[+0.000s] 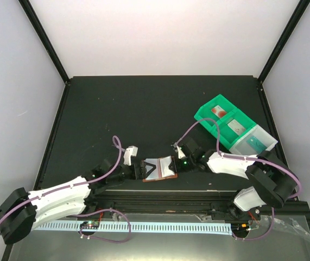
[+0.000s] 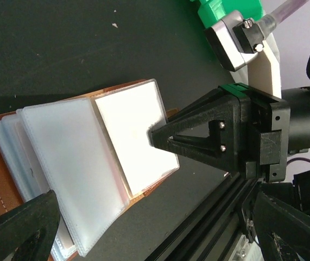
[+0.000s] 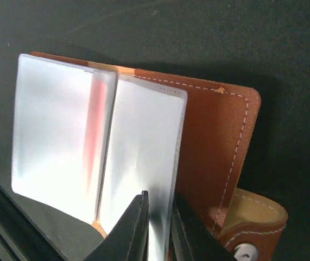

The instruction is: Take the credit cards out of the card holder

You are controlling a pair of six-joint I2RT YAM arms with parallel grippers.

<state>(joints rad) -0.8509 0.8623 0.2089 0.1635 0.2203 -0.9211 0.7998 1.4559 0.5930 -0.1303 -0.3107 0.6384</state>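
Observation:
The brown leather card holder [image 1: 159, 168] lies open near the table's front edge, between my two grippers. Its clear plastic sleeves [image 2: 68, 157] fan up from the leather [image 3: 209, 141]. A card with a red blot [image 3: 92, 125] shows blurred through one sleeve. My right gripper [image 3: 160, 196] is shut on the edge of the sleeve next to it, and it also shows in the left wrist view [image 2: 160, 133] and the top view [image 1: 175, 164]. My left gripper [image 1: 141, 169] sits at the holder's left end, and its fingers [image 2: 19, 228] stand wide apart, holding nothing.
A green compartmented tray [image 1: 208, 111] stands at the back right with cards in it, one with a red mark [image 1: 218, 111]. Its corner shows in the left wrist view [image 2: 225, 8]. The holder's snap tab [image 3: 252, 228] lies by my right finger. A black rail [image 1: 160, 190] runs along the near edge.

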